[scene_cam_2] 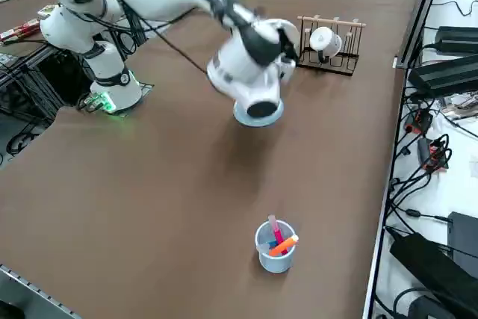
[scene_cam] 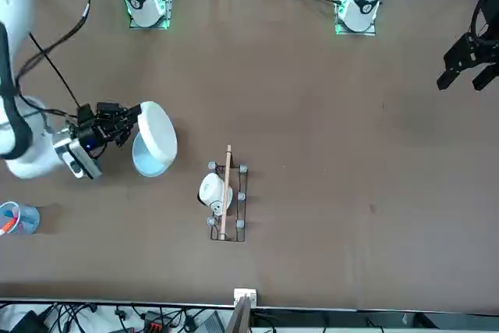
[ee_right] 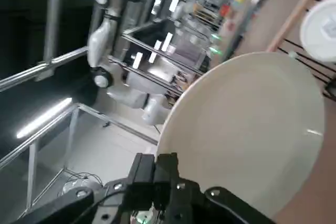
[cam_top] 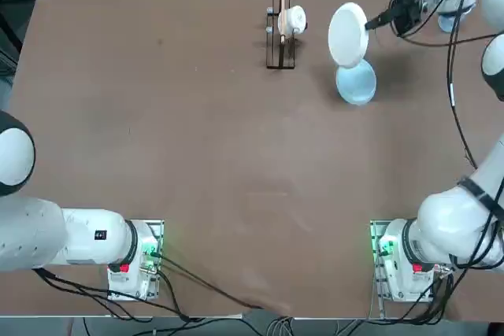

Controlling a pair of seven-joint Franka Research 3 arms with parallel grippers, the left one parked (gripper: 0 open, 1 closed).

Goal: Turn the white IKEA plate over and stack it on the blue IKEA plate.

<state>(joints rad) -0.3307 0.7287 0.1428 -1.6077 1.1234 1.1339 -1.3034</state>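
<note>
The white IKEA plate (cam_top: 347, 34) hangs in the air, tilted up on its edge, above the blue IKEA plate (cam_top: 356, 84), which lies flat on the table. My right gripper (cam_top: 372, 23) is shut on the white plate's rim at the side away from the rack. From the front, the white plate (scene_cam: 158, 132) leans over the blue plate (scene_cam: 145, 163), with the gripper (scene_cam: 132, 124) beside it. The white plate takes up the right part of the wrist view, with the fingers (ee_right: 157, 174) clamped on its edge. In the right side view the arm hides most of both plates; only a sliver of blue plate (scene_cam_2: 258, 121) shows.
A small wire and wood rack (cam_top: 281, 37) holding a white cup (cam_top: 294, 20) stands just left of the plates. A clear blue-tinted cup with pens (scene_cam_2: 275, 245) sits near the table's right edge. The parked left arm stays at the near left.
</note>
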